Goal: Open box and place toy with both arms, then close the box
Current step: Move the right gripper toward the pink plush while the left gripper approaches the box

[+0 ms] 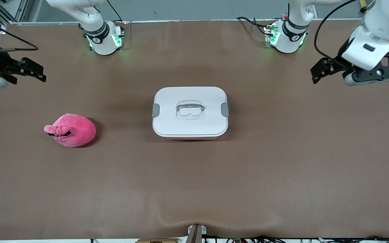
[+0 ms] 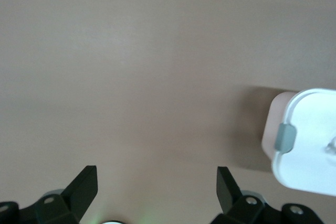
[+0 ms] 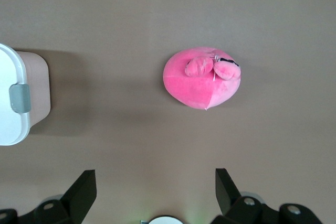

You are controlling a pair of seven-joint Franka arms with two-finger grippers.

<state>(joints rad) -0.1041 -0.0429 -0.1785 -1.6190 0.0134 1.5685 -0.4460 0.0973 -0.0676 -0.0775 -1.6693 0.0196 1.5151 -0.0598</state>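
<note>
Box [image 1: 190,126] at mid-table, pale pink tub under a white lid [image 1: 167,101], lid seated flat and shut. Contents hidden by the lid. One grey clip [image 1: 155,110] on the end toward the right arm, a second grey clip [image 1: 225,109] on the end toward the left arm, both lying flush against the lid's edge. Clear recessed handle [image 1: 189,110] set in the lid's middle. Seen again at the edge of the left wrist view [image 2: 307,145] and of the right wrist view [image 3: 13,103], one clip showing in each.

Brown table [image 1: 194,189] beneath everything, its covering slightly rippled along the edge nearest the front camera.

Toy [image 1: 71,130], round bright pink plush, well apart from the box toward the right arm's end of the table and a little nearer to the front camera than the box. Lying on the bare table, snout and dark face markings turned away from the box. Touched by neither gripper.

Left gripper [image 1: 317,75] up over the left arm's end of the table, jaws spread wide, nothing between them. Moving.

Right gripper [image 1: 41,73] up over the right arm's end of the table, jaws likewise spread wide, nothing between them. Moving too.
</note>
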